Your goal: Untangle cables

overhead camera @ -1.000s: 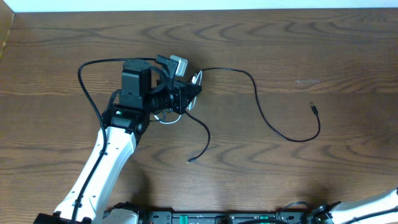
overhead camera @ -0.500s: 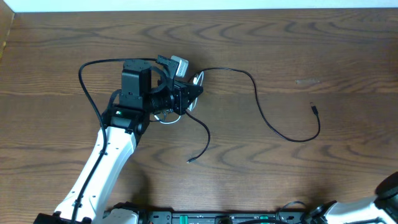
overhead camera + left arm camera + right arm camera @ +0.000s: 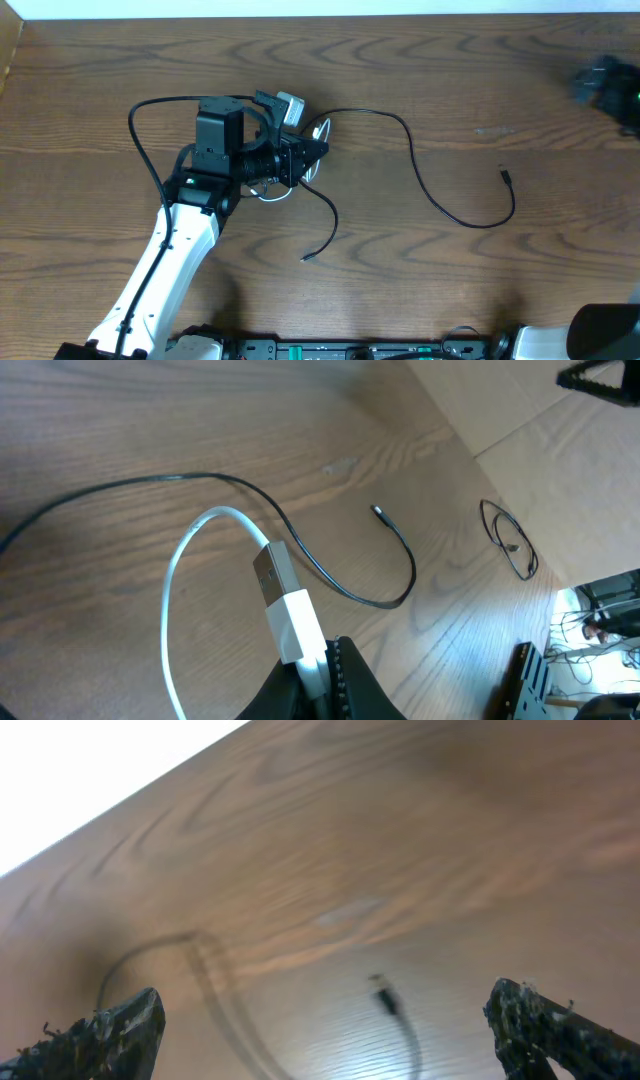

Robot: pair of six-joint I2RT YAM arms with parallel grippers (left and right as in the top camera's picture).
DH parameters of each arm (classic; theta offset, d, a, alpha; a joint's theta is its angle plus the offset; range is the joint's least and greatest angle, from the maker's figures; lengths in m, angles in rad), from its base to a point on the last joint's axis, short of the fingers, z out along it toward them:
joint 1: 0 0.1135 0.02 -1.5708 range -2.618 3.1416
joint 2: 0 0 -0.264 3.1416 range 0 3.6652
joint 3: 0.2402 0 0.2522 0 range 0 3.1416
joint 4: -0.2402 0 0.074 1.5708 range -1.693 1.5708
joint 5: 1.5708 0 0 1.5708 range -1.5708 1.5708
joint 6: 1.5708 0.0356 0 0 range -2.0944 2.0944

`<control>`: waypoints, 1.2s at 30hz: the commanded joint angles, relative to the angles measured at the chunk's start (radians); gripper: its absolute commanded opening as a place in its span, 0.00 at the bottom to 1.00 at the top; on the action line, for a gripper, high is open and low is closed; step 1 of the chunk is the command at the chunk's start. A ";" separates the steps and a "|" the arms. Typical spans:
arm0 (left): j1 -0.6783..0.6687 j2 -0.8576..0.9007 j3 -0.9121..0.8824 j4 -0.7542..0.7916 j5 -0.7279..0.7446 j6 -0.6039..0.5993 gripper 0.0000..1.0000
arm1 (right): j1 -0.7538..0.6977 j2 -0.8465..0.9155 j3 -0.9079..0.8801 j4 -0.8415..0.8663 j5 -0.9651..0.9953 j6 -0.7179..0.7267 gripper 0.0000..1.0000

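While the left gripper (image 3: 318, 672) pinches the white cable (image 3: 170, 567) by its USB plug (image 3: 293, 622), the black cable (image 3: 414, 570) snakes beyond; the right gripper (image 3: 325, 1025) hangs spread wide above its plug.

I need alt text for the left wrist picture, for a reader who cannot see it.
The left gripper, shut, holds the white cable at its USB plug end, and the cable curves in a loop to the left. Behind it the black cable winds across the wooden table to its small plug end.
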 commanded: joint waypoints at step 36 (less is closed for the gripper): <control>-0.118 0.008 -0.005 0.488 0.473 -0.095 0.08 | 0.407 0.068 0.000 -0.227 -0.533 -0.755 0.99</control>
